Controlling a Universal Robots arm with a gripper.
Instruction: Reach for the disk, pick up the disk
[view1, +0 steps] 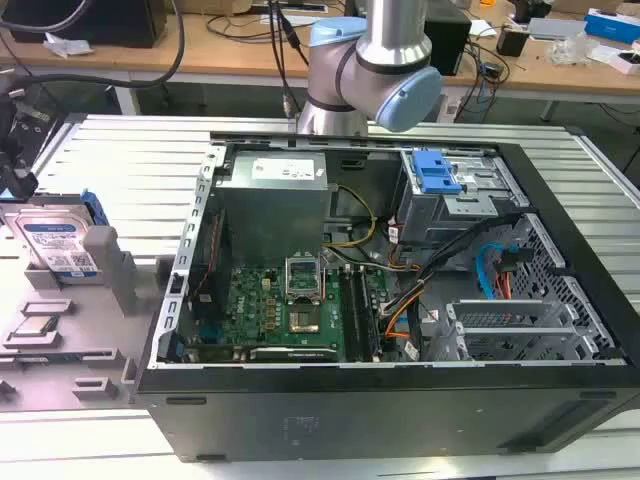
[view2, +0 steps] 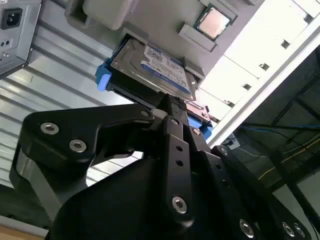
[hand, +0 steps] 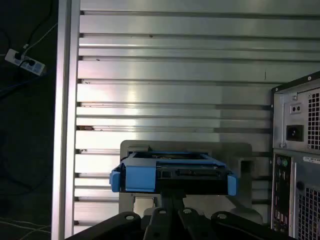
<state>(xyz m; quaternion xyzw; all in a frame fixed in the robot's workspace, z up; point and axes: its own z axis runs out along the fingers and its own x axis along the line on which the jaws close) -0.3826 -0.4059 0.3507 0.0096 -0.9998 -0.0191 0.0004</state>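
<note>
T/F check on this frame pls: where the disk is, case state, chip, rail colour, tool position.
1. The disk lies on the grey fixture, outside the computer case. True.
2. The case is closed up. False: its side is open, with the motherboard in sight.
3. The processor chip sits on the same fixture as the disk. True.
4. The disk's rails are red. False: they are blue.
5. The tool is inside the case. False: in the second wrist view it is right at the disk's edge, by the fixture.
</note>
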